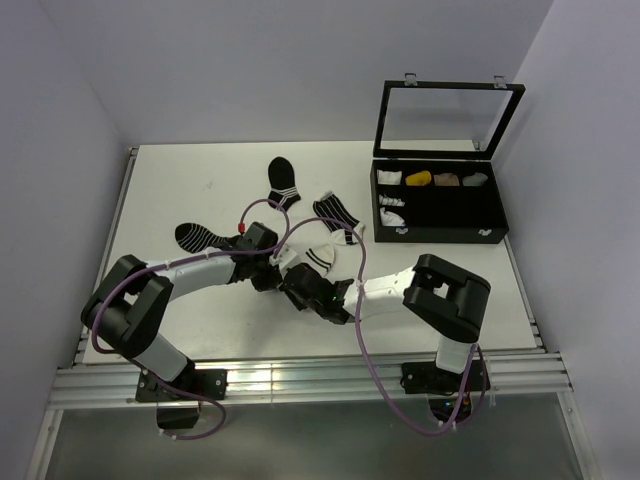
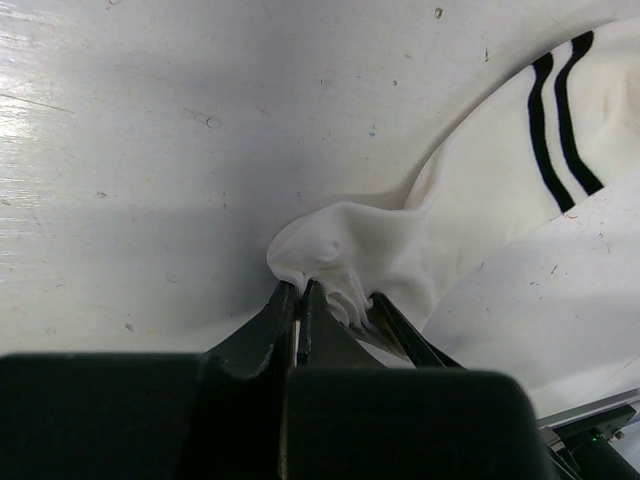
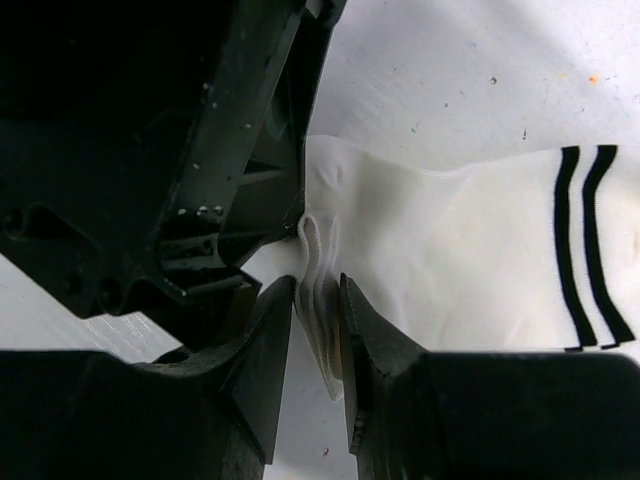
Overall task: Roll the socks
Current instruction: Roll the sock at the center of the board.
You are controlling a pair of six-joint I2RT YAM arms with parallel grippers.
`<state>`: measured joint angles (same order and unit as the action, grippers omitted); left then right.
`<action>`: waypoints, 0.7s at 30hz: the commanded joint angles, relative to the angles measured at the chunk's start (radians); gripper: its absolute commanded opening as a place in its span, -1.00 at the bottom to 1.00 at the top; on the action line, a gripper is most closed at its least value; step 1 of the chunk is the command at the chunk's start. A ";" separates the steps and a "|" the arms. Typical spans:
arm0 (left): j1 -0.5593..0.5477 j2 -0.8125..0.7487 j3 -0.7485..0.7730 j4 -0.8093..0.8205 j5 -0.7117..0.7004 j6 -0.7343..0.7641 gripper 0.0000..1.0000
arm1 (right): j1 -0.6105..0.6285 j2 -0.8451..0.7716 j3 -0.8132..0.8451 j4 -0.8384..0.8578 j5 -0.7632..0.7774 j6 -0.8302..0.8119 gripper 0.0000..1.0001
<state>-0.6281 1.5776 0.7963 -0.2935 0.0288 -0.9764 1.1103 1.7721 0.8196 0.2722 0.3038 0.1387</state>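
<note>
Barely started: left claw (image 2: pixel 298 295) clamped on the white sock (image 2: pixel 470 210) toe, centre frame; right claw (image 3: pixel 315 292) straddles the same fold (gripping or loose, can't tell); nothing rolled, black striped mate (image 1: pixel 337 212) lying apart

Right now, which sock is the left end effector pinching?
The white sock with two black stripes, its bunched end in the left end effector; the other loose socks are mostly black.

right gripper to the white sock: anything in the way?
Nothing visible. The white sock has its folded plain end sitting between the parted fingers of the right gripper. The left gripper, shut on that same end, crowds in right beside it but does not come between them.
</note>
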 commanded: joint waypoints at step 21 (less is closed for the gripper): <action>-0.004 0.019 -0.037 -0.093 0.000 0.030 -0.99 | 0.003 0.067 0.076 -0.044 -0.014 0.002 -0.17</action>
<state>-0.6270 1.5776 0.7959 -0.2932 0.0322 -0.9771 1.1103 1.7947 0.8536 0.2432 0.2752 0.1413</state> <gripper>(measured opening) 0.027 0.427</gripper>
